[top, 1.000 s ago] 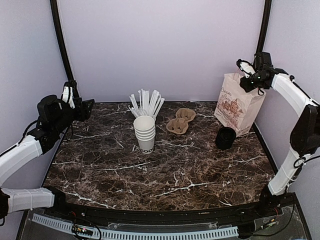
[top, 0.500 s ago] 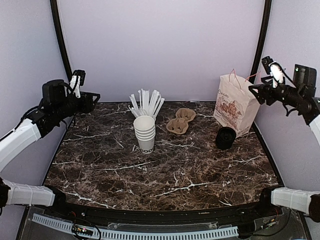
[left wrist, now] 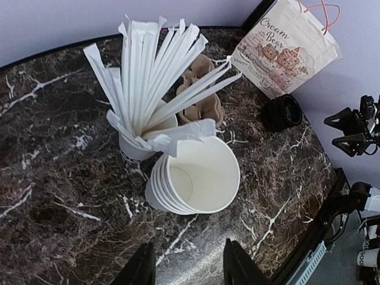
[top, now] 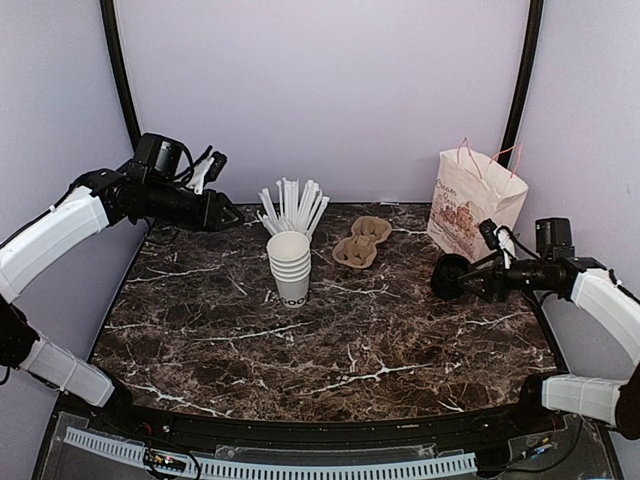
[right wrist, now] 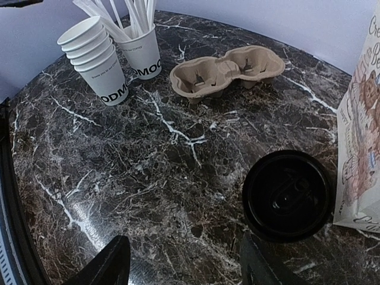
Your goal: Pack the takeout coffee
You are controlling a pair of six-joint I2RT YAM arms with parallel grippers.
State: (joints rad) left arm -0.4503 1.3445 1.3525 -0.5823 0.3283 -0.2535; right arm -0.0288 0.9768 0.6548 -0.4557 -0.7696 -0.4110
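Observation:
No white cup with a black lid shows in any view, so the takeout coffee is out of view. A short black stack of round lids (top: 451, 275) stands beside the paper bag (top: 475, 205); it also shows in the right wrist view (right wrist: 288, 195) and the left wrist view (left wrist: 283, 111). My right gripper (top: 472, 281) is open and empty, above the table and just right of the lids (right wrist: 185, 268). My left gripper (top: 230, 216) is open and empty, held above the table left of the straws (left wrist: 189, 270).
Stacked lidless white cups (top: 290, 265) stand mid-table, with a cup of white straws (top: 292, 208) behind them. A brown two-cup carrier (top: 360, 243) lies between them and the bag. Purple walls enclose the dark marble table (top: 330, 340).
My right arm has dropped from the bag's top to hover above the table beside the black lids. My left arm has swung right, toward the straws. No object has moved.

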